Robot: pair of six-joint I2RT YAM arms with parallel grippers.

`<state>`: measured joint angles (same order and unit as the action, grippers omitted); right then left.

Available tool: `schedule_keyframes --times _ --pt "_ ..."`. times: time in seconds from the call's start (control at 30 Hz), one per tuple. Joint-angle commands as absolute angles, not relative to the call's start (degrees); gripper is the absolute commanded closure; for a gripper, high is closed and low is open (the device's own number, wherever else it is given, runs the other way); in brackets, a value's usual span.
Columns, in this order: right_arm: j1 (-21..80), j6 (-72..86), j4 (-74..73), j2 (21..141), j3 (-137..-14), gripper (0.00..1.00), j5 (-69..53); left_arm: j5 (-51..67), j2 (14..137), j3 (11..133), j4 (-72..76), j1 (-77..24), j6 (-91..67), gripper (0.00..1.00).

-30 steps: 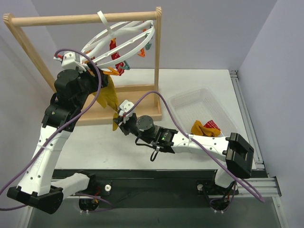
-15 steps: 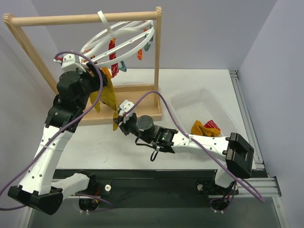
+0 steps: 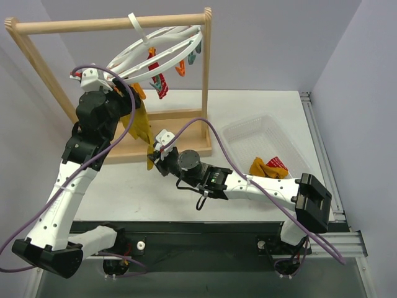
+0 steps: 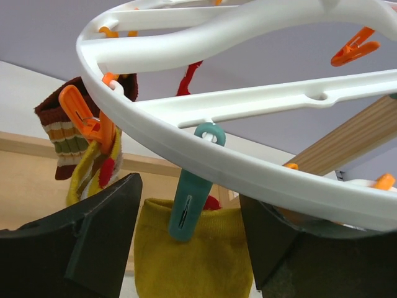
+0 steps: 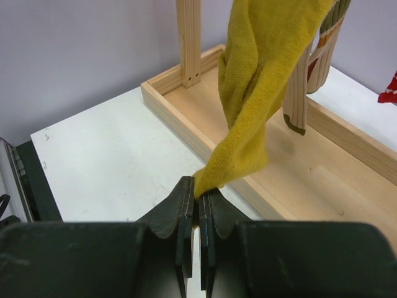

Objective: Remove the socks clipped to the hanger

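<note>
The white ring hanger (image 3: 155,53) hangs tilted from the wooden rack and fills the top of the left wrist view (image 4: 248,105). A teal clip (image 4: 189,205) holds a mustard yellow sock (image 4: 192,254) by its cuff. My left gripper (image 4: 189,192) is open, its fingers on either side of that clip and cuff, just under the ring. The sock (image 3: 141,124) hangs down to my right gripper (image 5: 200,192), which is shut on its toe (image 5: 248,124) well above the table. A brown striped sock (image 4: 68,136) and a red sock (image 3: 156,77) are clipped nearby.
The wooden rack (image 3: 111,25) stands at the back left, its tray base (image 5: 322,161) just beyond my right gripper. A clear mesh basket (image 3: 248,133) on the right holds loose red and yellow socks (image 3: 268,167). Orange clips (image 4: 353,49) hang from the ring.
My left gripper has shifted a little at the same height. The hanger has tipped up and to the right, swinging the red sock. My right gripper has stayed put, holding the sock's toe.
</note>
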<state>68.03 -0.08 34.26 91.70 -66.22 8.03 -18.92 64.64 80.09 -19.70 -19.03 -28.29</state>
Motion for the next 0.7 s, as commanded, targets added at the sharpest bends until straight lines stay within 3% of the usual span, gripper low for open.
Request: schedule_keyframes --times 0.0,0.2,0.4,0.67 --pt "68.1 0.0 34.9 90.9 -67.7 1.00 9.6 -14.6 64.6 80.1 -14.2 -19.0 -28.1 0.22" --pt "65.8 4.6 31.6 89.7 -68.6 1.00 6.6 -9.9 59.4 75.2 -20.2 -19.5 -25.5 0.11" --pt "62.5 11.0 25.7 87.0 -69.2 1.00 0.5 -6.8 53.5 74.4 -27.0 -19.5 -23.5 0.07" --pt "57.0 17.4 12.4 81.8 -71.7 1.00 -18.1 -2.9 51.0 77.5 -31.4 -19.2 -25.0 0.06"
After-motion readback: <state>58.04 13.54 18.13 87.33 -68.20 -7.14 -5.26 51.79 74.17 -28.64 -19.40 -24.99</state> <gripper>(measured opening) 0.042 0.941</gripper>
